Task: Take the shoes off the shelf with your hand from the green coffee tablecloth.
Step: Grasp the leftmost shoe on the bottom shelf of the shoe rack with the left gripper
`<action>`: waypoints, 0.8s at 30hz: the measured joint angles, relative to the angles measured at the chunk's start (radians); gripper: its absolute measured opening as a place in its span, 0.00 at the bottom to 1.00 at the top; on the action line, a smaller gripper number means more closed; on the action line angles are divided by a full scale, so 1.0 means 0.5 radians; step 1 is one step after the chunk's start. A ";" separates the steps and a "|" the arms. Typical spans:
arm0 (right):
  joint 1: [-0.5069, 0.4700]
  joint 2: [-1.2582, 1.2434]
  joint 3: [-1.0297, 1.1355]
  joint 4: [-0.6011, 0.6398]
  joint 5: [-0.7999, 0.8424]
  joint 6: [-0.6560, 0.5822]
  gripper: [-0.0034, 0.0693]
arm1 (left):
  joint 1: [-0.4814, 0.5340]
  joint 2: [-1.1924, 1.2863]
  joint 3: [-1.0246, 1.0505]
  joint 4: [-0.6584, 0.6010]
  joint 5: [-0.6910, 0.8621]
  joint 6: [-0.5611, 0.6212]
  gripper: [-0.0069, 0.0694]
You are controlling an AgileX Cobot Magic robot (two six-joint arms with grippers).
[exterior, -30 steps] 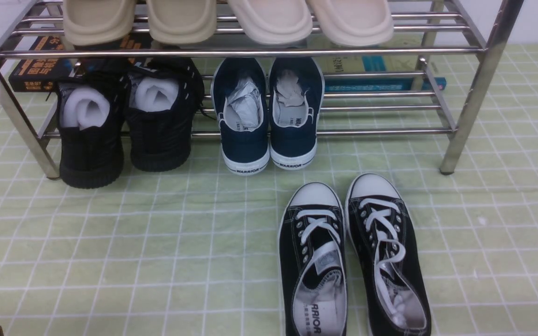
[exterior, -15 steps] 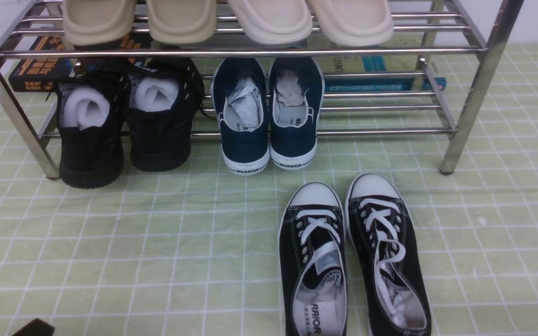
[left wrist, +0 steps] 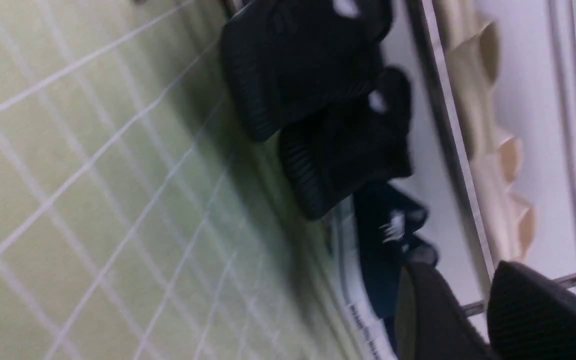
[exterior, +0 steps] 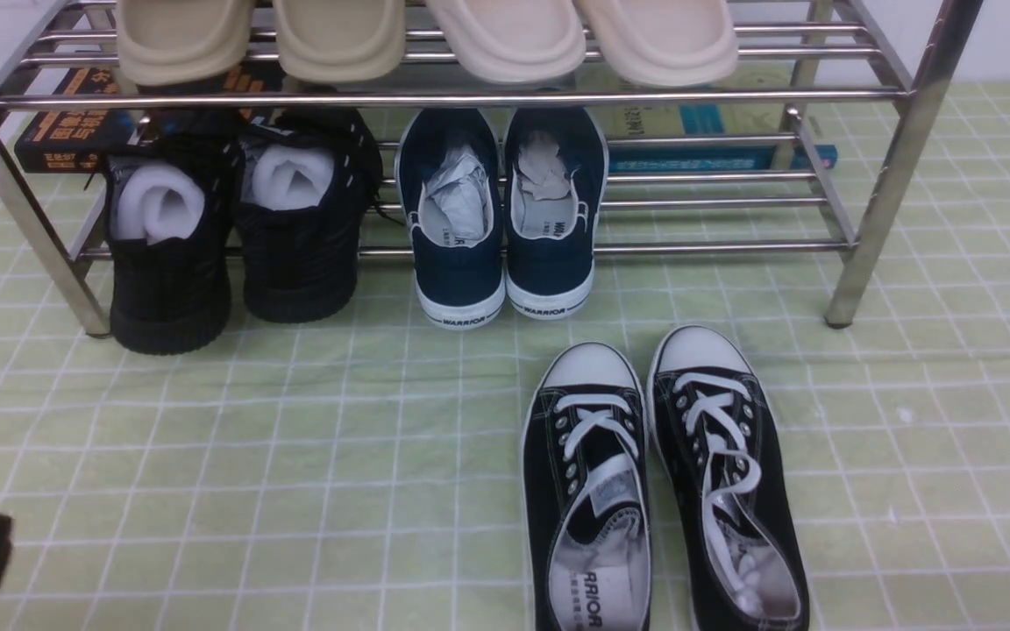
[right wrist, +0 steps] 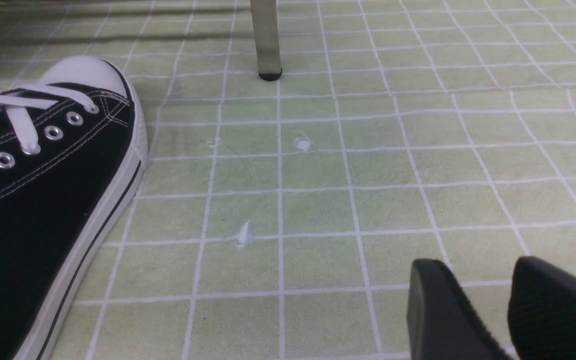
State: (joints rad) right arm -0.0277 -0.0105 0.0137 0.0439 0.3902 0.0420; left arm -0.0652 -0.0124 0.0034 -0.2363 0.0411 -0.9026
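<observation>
While my left gripper (left wrist: 468, 295) hangs with jaws apart and empty, the shoes (exterior: 172, 280) lie ahead, heels toward me.

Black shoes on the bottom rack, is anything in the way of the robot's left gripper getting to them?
Nothing visible. Only bare green tablecloth lies between the left gripper and the black shoes. The navy pair sits beside them, out of the way.

Your front camera looks forward and down, shelf (exterior: 878, 193) at 12 o'clock. Left wrist camera, rolled sideways, looks low toward the shoes (left wrist: 308, 60), shared with front. Right wrist sits close above the tablecloth (right wrist: 318, 210), sharing the canvas sneaker (right wrist: 43, 210).
</observation>
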 joint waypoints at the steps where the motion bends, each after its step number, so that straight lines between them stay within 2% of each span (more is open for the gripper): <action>1: 0.000 0.000 0.000 0.000 0.000 0.000 0.37 | 0.000 0.007 -0.115 0.040 0.009 0.025 0.25; 2: 0.000 0.000 0.000 0.000 0.000 0.000 0.37 | 0.000 0.011 -0.133 0.054 0.022 0.037 0.24; 3: 0.000 0.000 0.000 0.000 0.000 0.000 0.37 | 0.000 0.090 -0.324 0.131 0.121 0.110 0.15; 6: 0.000 0.000 0.000 0.000 0.000 0.000 0.37 | 0.000 0.265 -0.577 0.239 0.365 0.232 0.10; 8: 0.000 0.000 0.000 0.000 0.000 0.000 0.37 | 0.000 0.619 -0.938 0.376 0.873 0.450 0.09; 9: 0.000 0.000 0.000 0.000 0.000 0.000 0.37 | 0.000 0.647 -0.962 0.384 0.908 0.467 0.09; 10: 0.000 0.000 0.000 0.000 0.000 0.000 0.37 | 0.000 0.850 -1.148 0.439 1.153 0.605 0.09; 15: 0.000 0.000 0.000 0.000 0.000 0.000 0.37 | 0.000 1.555 -1.576 0.617 1.772 1.041 0.09; 18: 0.000 0.000 0.000 0.000 0.000 0.000 0.37 | 0.000 1.962 -1.798 0.766 1.808 1.075 0.09; 21: 0.000 0.000 0.000 0.000 0.000 0.000 0.37 | 0.000 2.384 -2.076 0.918 1.719 0.982 0.09; 24: 0.000 0.000 0.000 0.000 0.000 0.000 0.37 | 0.000 2.665 -2.316 0.943 1.738 0.906 0.09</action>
State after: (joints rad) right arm -0.0277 -0.0105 0.0137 0.0439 0.3902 0.0420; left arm -0.0652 1.3203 -1.1548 0.2351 0.9101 -0.4497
